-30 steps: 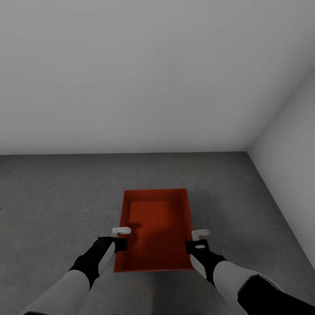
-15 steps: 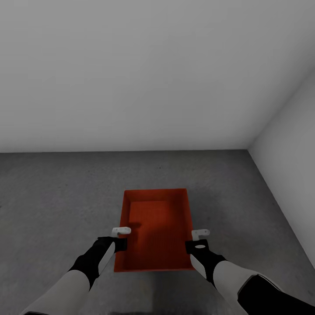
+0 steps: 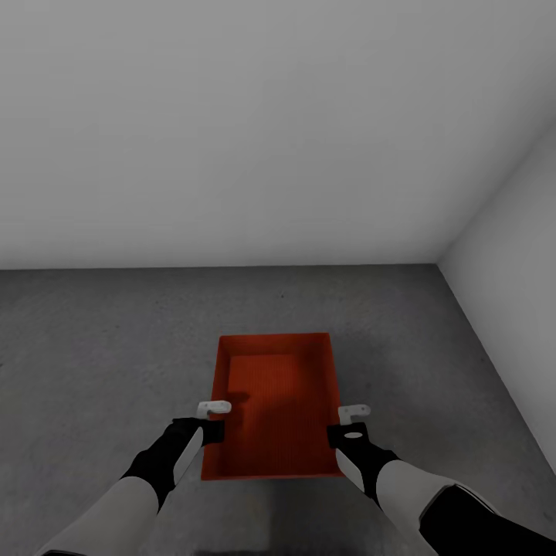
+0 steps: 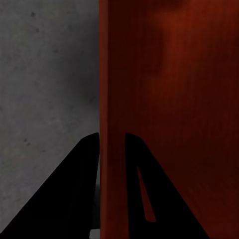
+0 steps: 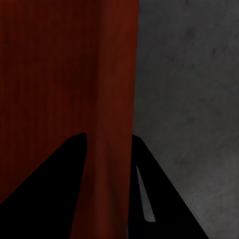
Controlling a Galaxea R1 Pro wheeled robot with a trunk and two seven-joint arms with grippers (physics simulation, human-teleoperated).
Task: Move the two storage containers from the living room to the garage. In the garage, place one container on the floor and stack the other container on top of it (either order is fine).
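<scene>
Red-orange bin held by both side walls in the garage corner

The red-orange rectangular open-topped storage container (image 3: 274,401) sits low over the grey speckled concrete floor (image 3: 100,347), near the corner of the plain white walls (image 3: 232,131); whether it already rests there I cannot tell. Its long axis runs straight away from the robot. The left gripper (image 3: 214,407) has its jaws straddling the left wall, one finger inside, one outside, closed onto it; the right gripper (image 3: 354,411) pinches the right wall likewise. Both arms are equally near, so the set-down turns on keeping the bin level. It looks empty, with low plain walls and a flat bottom
</scene>
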